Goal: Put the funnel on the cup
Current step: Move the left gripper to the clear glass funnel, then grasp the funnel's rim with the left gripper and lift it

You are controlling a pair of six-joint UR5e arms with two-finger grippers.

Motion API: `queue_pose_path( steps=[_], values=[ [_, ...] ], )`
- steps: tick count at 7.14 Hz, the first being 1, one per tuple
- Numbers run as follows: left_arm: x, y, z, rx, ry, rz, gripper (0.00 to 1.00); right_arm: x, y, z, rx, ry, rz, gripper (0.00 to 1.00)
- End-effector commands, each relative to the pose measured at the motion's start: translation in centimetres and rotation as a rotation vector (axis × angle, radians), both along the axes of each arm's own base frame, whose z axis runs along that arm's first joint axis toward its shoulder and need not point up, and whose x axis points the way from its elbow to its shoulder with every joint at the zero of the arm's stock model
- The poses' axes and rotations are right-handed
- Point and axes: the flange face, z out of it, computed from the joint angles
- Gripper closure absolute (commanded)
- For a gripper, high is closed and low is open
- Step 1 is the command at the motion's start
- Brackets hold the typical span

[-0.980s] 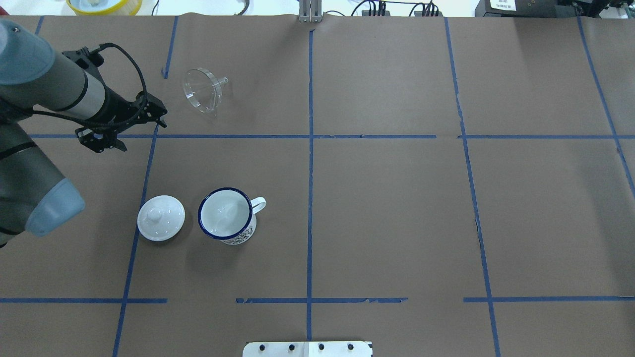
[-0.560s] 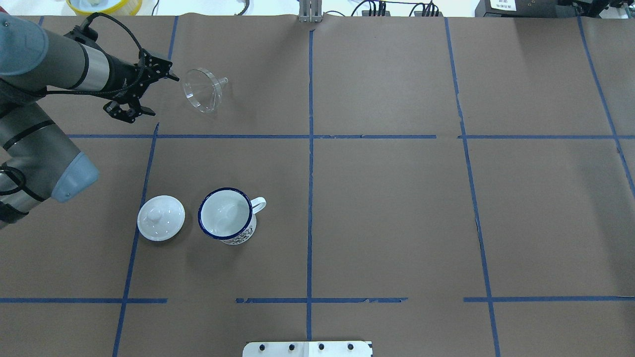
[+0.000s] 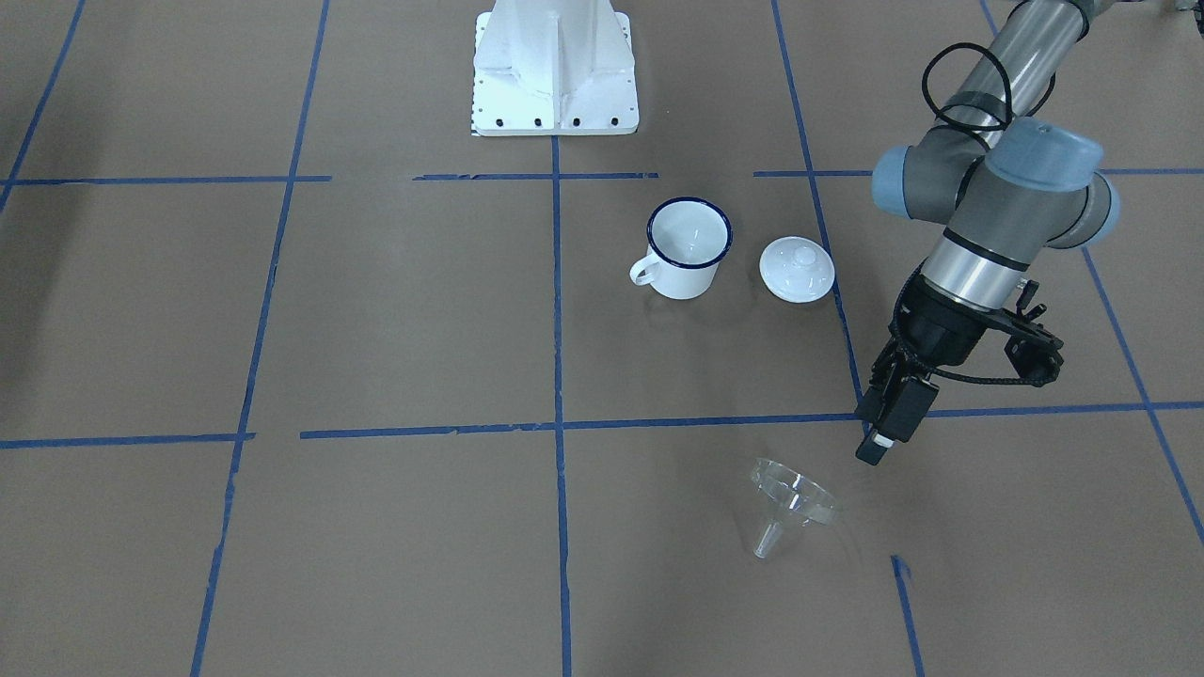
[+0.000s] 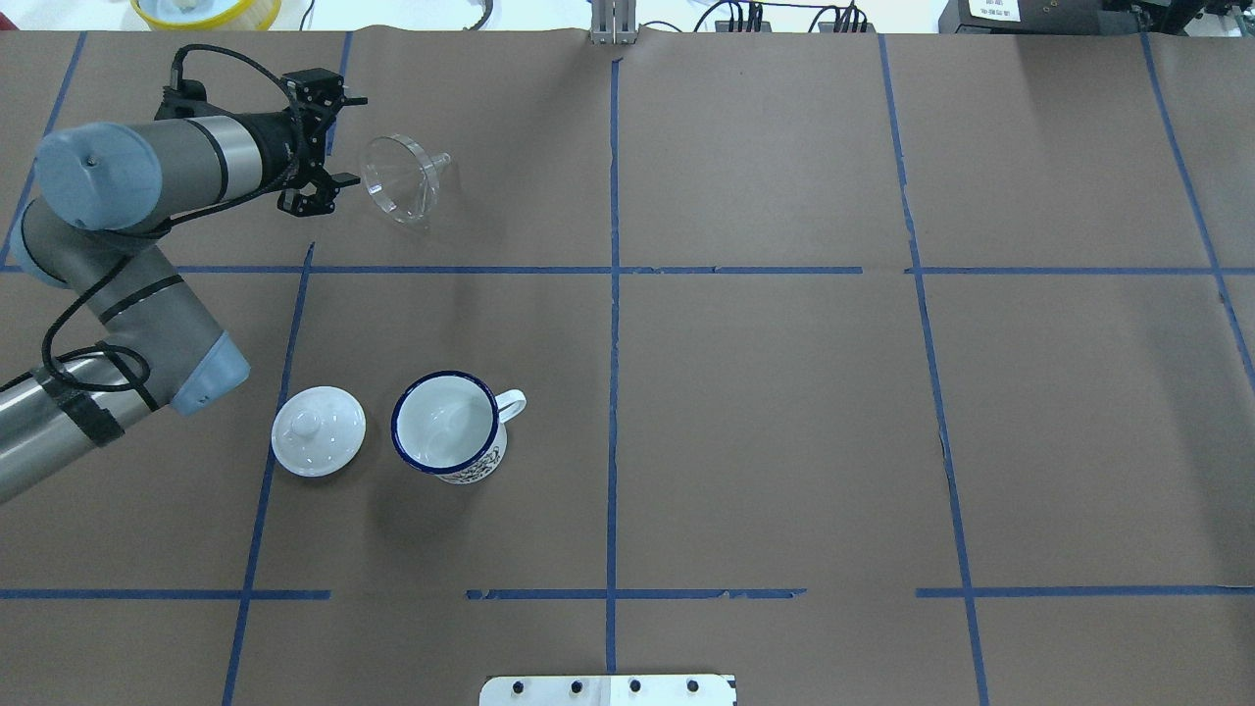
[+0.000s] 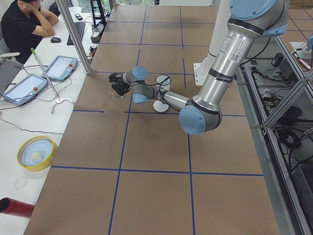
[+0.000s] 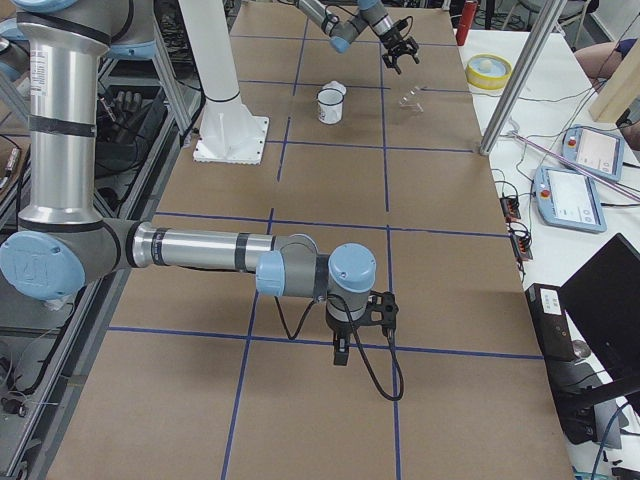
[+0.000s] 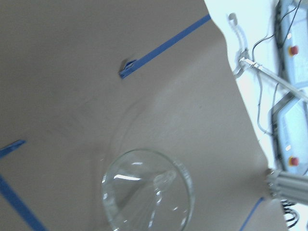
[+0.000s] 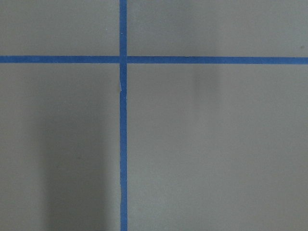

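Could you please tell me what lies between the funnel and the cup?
Only bare brown table paper crossed by one blue tape line separates the funnel and the cup, as the overhead view shows.

1. The funnel (image 4: 400,186) was clear and colourless, with white glints.
2. The cup (image 4: 449,427) was white, with a dark blue rim and a dark print low on its side.
3. The lid (image 4: 318,431) was plain white.
4. The table (image 4: 765,412) was brown, crossed by a grid of blue tape.
5. The left gripper (image 4: 355,139) was black; the left arm (image 4: 127,176) was grey and silver with pale blue caps.
6. The bowl (image 4: 206,12) at the far left corner was yellow.
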Motion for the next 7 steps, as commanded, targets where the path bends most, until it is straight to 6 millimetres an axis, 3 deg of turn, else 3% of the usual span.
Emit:
queue_pose_path(
  steps=[1,2,7],
  values=[
    [2.7,0.3,0.5,0.015,0.01,-0.01,0.03,0.0,0.0,0.0,0.001,0.0,0.0,0.0],
    [3.6,-0.9,1.0,0.03,0.017,-0.039,0.07,0.0,0.0,0.0,-0.001,0.0,0.0,0.0],
    [4.1,-2.1,3.1,0.067,0.033,-0.083,0.22,0.0,0.0,0.0,0.001,0.0,0.0,0.0]
  ],
)
